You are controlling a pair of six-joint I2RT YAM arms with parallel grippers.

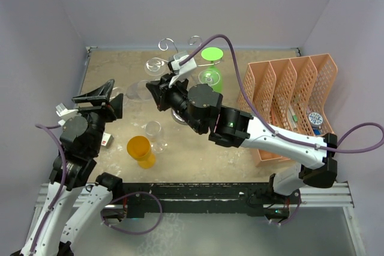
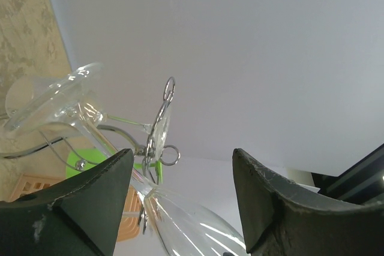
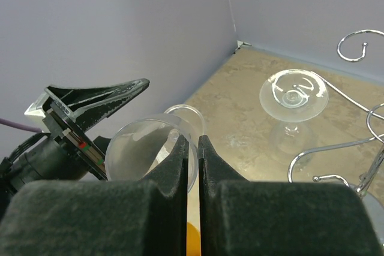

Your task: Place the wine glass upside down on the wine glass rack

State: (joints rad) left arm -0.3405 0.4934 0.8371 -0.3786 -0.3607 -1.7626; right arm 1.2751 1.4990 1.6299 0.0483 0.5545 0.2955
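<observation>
Both arms reach up from the bottom of the top view. The right gripper (image 1: 149, 92) is squeezed almost shut on the clear wine glass (image 1: 135, 90), which lies on its side at its tips. The left gripper (image 1: 116, 95) is wide open just beside the glass. The wine glass rack (image 1: 169, 46) stands farther back, apart from it.

From the left wrist, the wine glass (image 2: 192, 226) shows low between two fingers held far apart. The rack (image 2: 161, 127) is behind, with a second glass (image 2: 48, 97) hung upside down.

From the right wrist, only a thin slit parts the fingers. The wine glass bowl (image 3: 144, 148) sits at their tips, and the rack (image 3: 354, 46) is off to the right.
</observation>
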